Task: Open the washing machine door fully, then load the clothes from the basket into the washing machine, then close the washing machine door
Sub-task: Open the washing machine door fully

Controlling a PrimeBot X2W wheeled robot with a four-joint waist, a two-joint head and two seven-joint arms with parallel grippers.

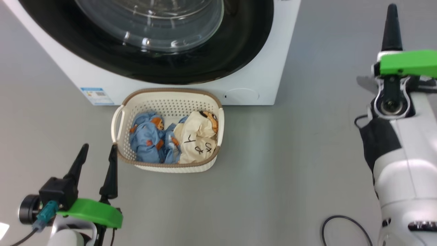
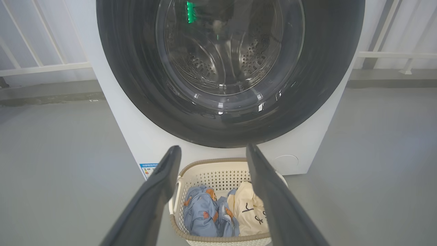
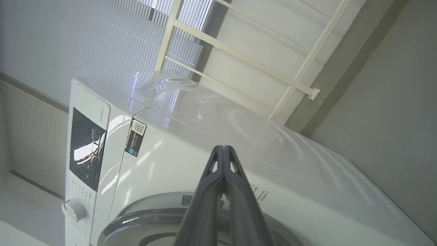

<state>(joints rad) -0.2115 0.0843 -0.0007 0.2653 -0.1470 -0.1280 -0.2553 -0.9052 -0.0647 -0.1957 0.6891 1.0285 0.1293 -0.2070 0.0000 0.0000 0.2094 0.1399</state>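
Observation:
The white washing machine (image 1: 259,82) stands ahead, its black-rimmed round door (image 1: 177,44) shut against the front; through the glass (image 2: 225,51) the steel drum shows. Just in front on the floor sits the cream basket (image 1: 169,102) with the clothes: a light-blue garment (image 1: 148,140) on the left and a cream lettered one (image 1: 198,140) on the right. My left gripper (image 1: 98,148) is open, held well above the floor in front of the machine, holding nothing. My right gripper (image 3: 223,148) is shut and empty, raised to the right of the machine (image 3: 205,136), its tip (image 1: 391,13) pointing toward it.
Grey floor (image 1: 290,164) spreads right of the basket. A black cable loop (image 1: 344,229) lies on the floor near my right arm. White railings (image 2: 41,65) and a wall stand behind the machine. A control panel and knob (image 3: 73,210) are on the machine's upper front.

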